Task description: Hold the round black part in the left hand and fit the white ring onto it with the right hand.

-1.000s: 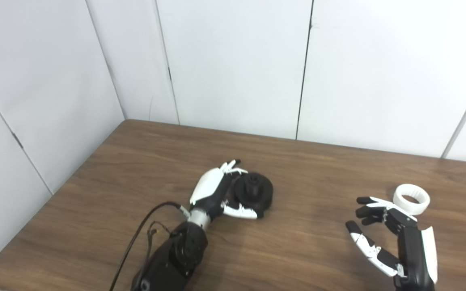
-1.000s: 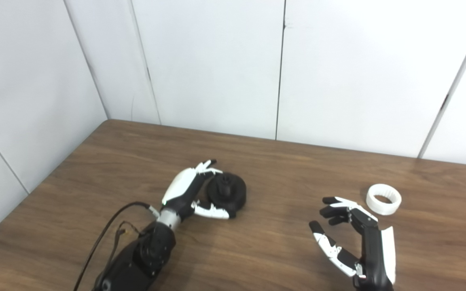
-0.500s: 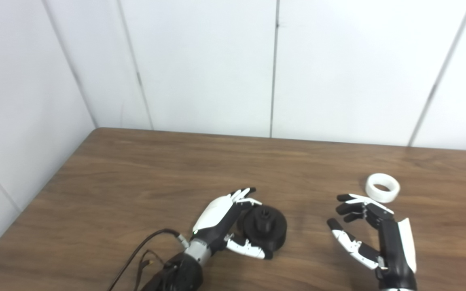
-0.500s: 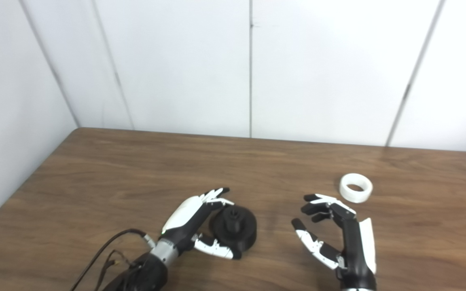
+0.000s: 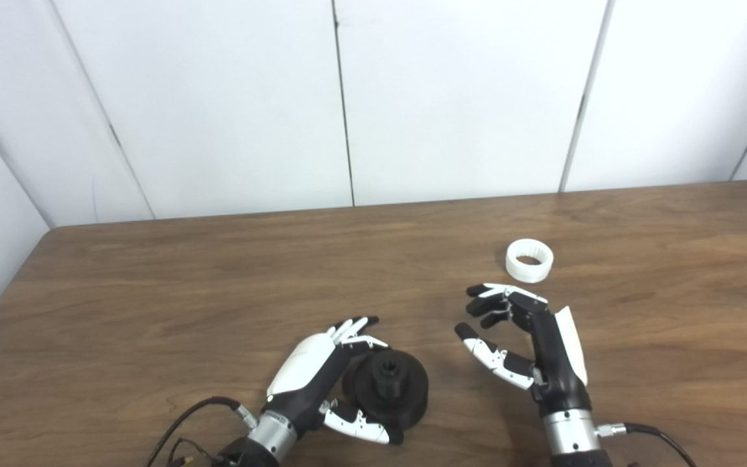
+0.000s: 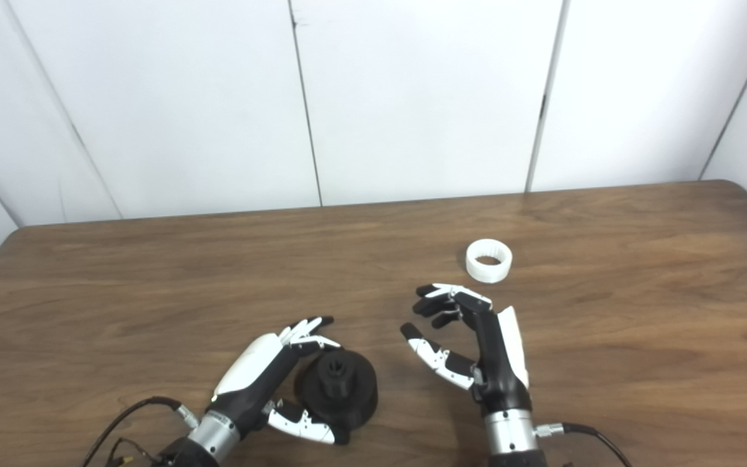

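The round black part (image 5: 386,389) lies on the wooden table (image 5: 218,292) near the front edge, its hub facing up. My left hand (image 5: 321,376) is open and cupped against the part's left side, with the fingers (image 5: 354,327) stretched along its far side and the thumb along its near side. The white ring (image 5: 529,260) lies flat on the table, further back and to the right. My right hand (image 5: 529,337) is open and empty, with its fingers curled apart. Its fingertips are a short way in front of the ring and do not touch it.
White wall panels (image 5: 451,97) stand along the table's back edge. The table's right back corner (image 6: 730,185) shows in the right eye view. A black cable (image 5: 185,421) trails from my left wrist, and another (image 5: 659,436) from my right wrist.
The camera has swung to the right, so the whole picture has shifted. Both hands keep the same shape, but my left hand has moved the black part toward the front right, closer to my right hand.
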{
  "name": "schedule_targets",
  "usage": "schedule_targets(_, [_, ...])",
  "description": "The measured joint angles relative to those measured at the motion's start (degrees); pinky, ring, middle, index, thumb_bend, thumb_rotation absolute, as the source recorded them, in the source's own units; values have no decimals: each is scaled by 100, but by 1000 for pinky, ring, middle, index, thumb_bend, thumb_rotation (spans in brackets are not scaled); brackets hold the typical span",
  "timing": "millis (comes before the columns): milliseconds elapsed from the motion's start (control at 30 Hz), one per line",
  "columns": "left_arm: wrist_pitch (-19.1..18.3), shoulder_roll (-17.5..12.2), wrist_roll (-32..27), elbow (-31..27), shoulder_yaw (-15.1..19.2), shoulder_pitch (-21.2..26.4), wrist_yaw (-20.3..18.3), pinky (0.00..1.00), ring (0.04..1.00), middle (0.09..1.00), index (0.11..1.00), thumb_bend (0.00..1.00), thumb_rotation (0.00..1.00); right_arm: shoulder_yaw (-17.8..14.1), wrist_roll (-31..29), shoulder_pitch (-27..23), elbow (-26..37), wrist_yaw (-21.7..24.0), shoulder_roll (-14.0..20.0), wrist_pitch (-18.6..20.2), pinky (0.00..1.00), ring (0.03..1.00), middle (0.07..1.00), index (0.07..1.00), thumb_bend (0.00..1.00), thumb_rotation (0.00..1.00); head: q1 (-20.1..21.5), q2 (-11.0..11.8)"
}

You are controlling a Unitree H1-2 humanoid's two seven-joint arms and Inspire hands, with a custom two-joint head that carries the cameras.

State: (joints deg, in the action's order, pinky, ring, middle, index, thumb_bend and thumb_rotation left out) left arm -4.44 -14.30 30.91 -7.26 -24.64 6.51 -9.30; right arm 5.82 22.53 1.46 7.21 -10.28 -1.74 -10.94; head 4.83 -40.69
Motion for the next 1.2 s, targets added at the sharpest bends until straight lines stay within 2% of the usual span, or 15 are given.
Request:
schedule_targets(133, [86,10,52,-43,-67,-29,-43,1000,1000,974,589,933,265,43,85,22,26,-15,-40,98,447,544,655,498,496,154,61,0])
schedule_targets(200, [98,29,53,-44,-66,-48,-42,1000,1000,975,589,931,270,50,94,25,28,-16,-48,102,449,546,656,498,496,153,228,35])
schedule_targets(367, [183,15,36,-43,-20,-76,-47,1000,1000,979,589,919,268,95,135,21,10,-80,-95,87,447,548,657,498,497,152,1210,254])
schedule_targets(533, [371,-76,-69,-43,86,-128,-154,1000,1000,979,595,894,250,136,265,-20,-53,-195,-194,101,471,576,664,498,496,148,1686,421])
schedule_targets(667, [532,-201,-177,-42,169,-128,-272,1000,1000,981,601,882,213,79,307,-41,-84,-313,-300,138,465,573,668,498,496,149,1828,483])
schedule_targets(800, [569,-207,-245,-38,205,-129,-325,997,1000,977,601,887,172,-64,286,-64,-80,-367,-289,229,502,600,686,498,497,149,1863,492])
schedule_targets(833, [587,-202,-261,-34,215,-129,-328,994,1000,976,600,888,169,-127,280,-72,-70,-367,-273,270,504,604,689,498,497,149,1976,553])
schedule_targets(933, [731,-172,-278,31,240,-129,-303,990,1000,972,595,888,193,-391,346,-155,-46,-369,-22,350,479,591,686,498,498,153,2039,606])
schedule_targets(1067, [801,-167,-295,54,307,-156,-288,998,1000,971,591,889,170,-785,464,-408,142,-365,493,645,458,571,683,498,498,157,2022,615])
schedule_targets(1133, [813,-167,-337,58,335,-160,-294,1000,1000,974,592,886,173,-885,588,-575,257,-358,744,811,479,593,698,499,499,158,1995,615])
schedule_targets(1200, [815,-163,-363,64,337,-158,-296,1000,1000,972,593,890,185,-909,703,-725,291,-353,906,876,540,656,731,499,499,161,1969,633])
